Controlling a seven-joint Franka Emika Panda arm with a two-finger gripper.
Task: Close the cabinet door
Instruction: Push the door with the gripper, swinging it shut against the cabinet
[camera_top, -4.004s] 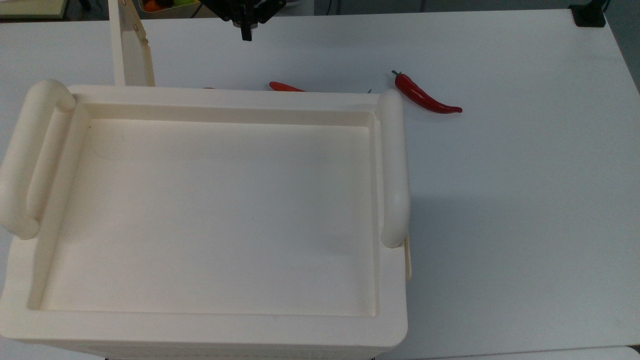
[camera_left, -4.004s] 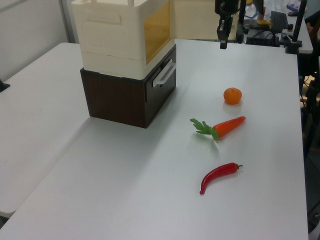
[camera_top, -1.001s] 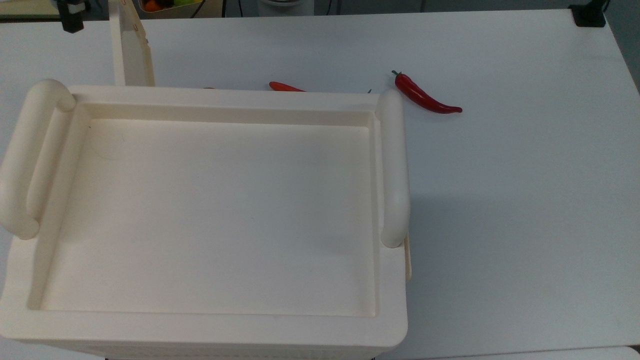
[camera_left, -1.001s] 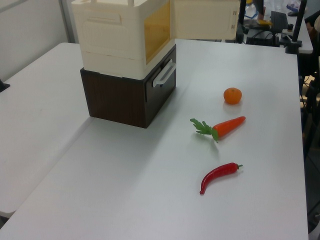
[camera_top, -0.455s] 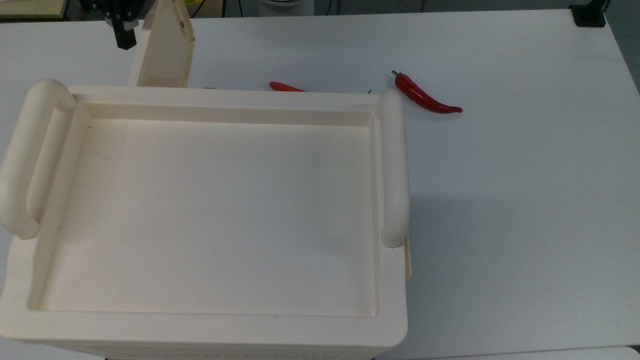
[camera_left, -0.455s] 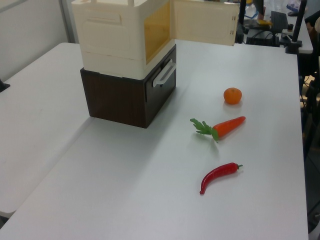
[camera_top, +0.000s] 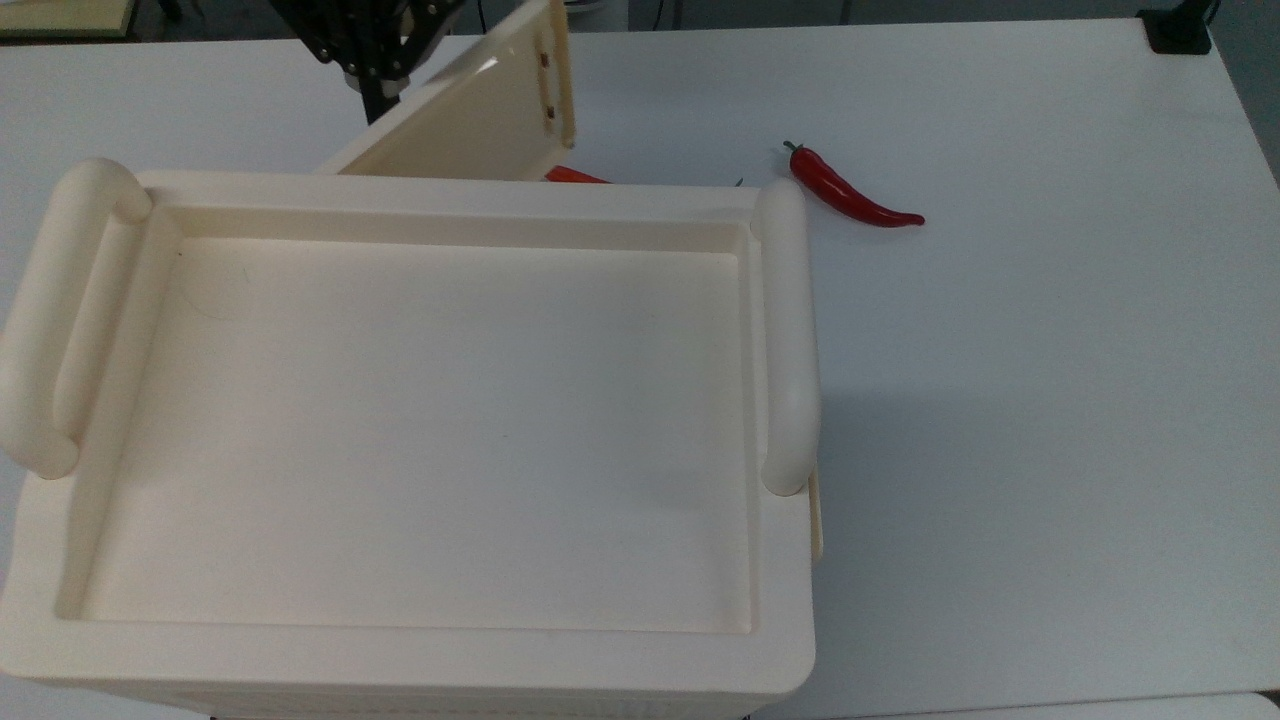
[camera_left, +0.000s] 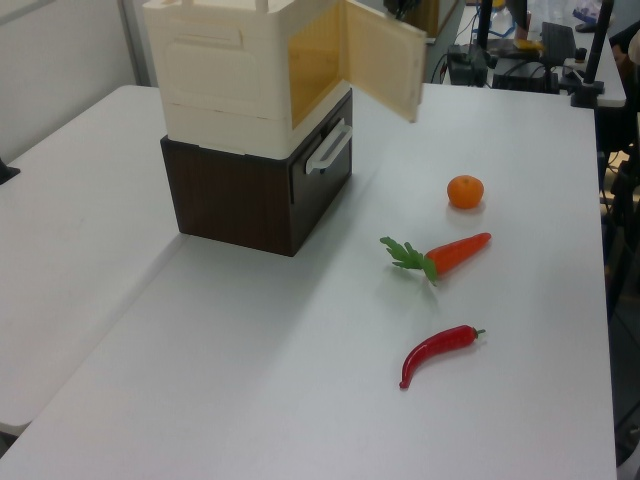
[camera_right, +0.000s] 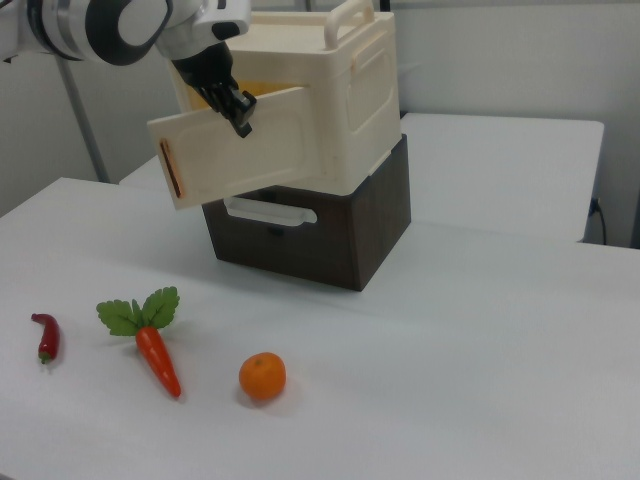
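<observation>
The cabinet door (camera_top: 470, 120) has swung a good way round compared with half a second ago. In the top view it was sticking almost straight out from the cabinet (camera_top: 420, 420) and now sits at a clear angle, its free edge off toward the top view's right of the gripper (camera_top: 372, 95). The gripper has followed it across and sits right against the door's outer face, so this looks like a push. The fingers are closed.

In the left view the door (camera_left: 382, 55) hangs roughly half open over the orange-tinted opening, where a moment ago it stood nearly flat-on to that camera. The orange (camera_left: 465, 191), carrot (camera_left: 445, 256) and chili (camera_left: 438, 352) lie on the table well below and away from the gripper's area, out of the door's path.

In the right view the gripper (camera_right: 238, 112) presses on the door (camera_right: 240, 155) near its upper middle, the cabinet body just to the right view's right of it. I'd say the close is about halfway: the same push should carry the door flush.
</observation>
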